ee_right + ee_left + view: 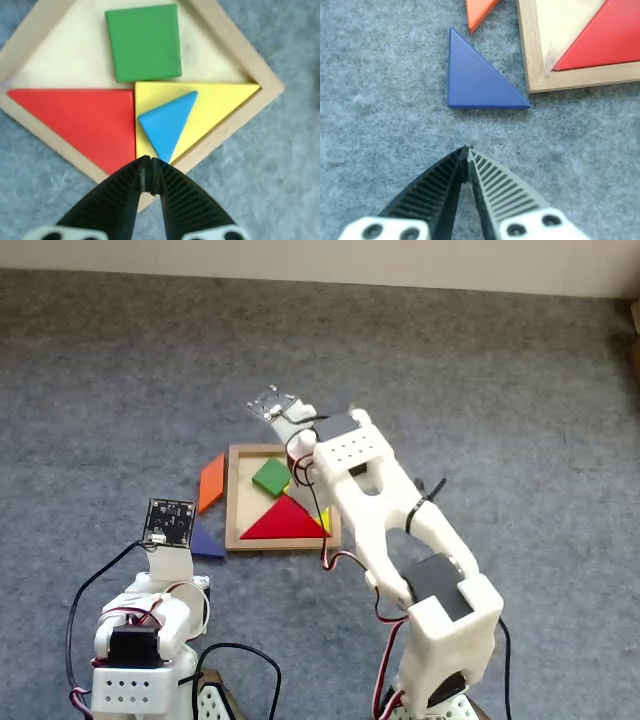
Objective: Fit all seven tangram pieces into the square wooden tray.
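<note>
The square wooden tray [252, 67] holds a green square [144, 42], a big red triangle [85, 125] and a yellow triangle [222, 100]. A small light-blue triangle [167, 125] lies on top of the yellow one. My right gripper [149, 165] is shut, its tips at the tray's rim beside the light-blue triangle's corner. My left gripper [468, 151] is shut over the carpet, just short of a dark-blue triangle [475, 80] lying beside the tray's corner [535, 75]. An orange piece [479, 11] lies beyond it. From above, the right arm [350, 455] reaches over the tray [233, 500].
Grey carpet surrounds everything. The orange piece [211, 483] and dark-blue triangle [206, 541] lie off the tray's left side. The left arm [150, 630] stands at the near left, with open carpet to the far side and right of the tray.
</note>
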